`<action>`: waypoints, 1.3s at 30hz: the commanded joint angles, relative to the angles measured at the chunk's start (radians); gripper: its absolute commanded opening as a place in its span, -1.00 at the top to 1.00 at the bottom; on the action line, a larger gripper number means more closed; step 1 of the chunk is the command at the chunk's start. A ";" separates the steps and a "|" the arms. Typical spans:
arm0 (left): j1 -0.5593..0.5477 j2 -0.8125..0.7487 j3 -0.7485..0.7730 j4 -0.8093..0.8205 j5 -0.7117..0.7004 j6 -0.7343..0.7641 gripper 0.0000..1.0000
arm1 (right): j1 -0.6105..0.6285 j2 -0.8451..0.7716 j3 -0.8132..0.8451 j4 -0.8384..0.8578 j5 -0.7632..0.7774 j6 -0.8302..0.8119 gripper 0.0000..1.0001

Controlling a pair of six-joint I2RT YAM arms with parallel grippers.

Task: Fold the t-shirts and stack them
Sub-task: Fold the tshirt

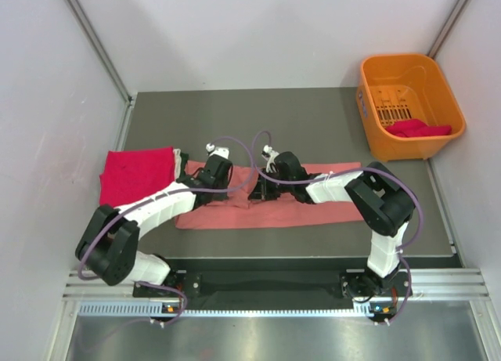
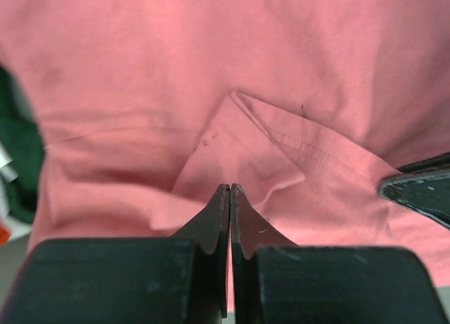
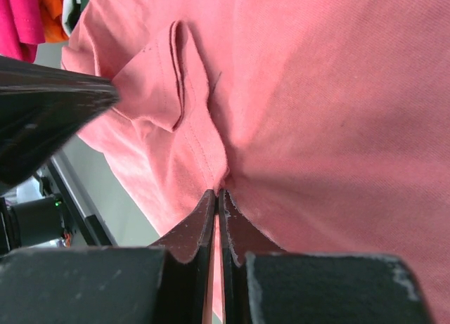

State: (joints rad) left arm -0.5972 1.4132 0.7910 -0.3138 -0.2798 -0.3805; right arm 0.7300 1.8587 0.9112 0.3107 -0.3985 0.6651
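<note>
Left hand (image 2: pixel 230 190) seemingly pinches pink shirt (image 2: pixel 211 57).

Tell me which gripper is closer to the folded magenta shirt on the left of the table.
Left. The left gripper, shut on the salmon-pink shirt, sits just right of the magenta shirt; the right gripper grips the same cloth immediately beyond it, farther away.

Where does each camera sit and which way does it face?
Top external: above and behind the bases, looking down on both arms, the salmon-pink cloth t-shirt and an orange plastic basket.
Left wrist: on the left arm, looking along its shut left gripper, pinching a fold of that shirt.
Right wrist: on the right arm, looking along its shut right gripper, pinching the shirt.
Shared: both wrist views show the same shirt, and each catches the other gripper's dark finger at its edge.
</note>
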 commanded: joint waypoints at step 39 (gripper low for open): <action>-0.121 0.095 0.094 -0.007 -0.088 0.178 0.13 | -0.007 0.011 0.060 0.004 -0.069 -0.015 1.00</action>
State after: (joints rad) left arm -0.7105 1.4960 0.8555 -0.3206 -0.3614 -0.2310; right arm 0.7292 1.8603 0.9318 0.2825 -0.4496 0.6659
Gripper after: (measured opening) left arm 0.437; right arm 0.010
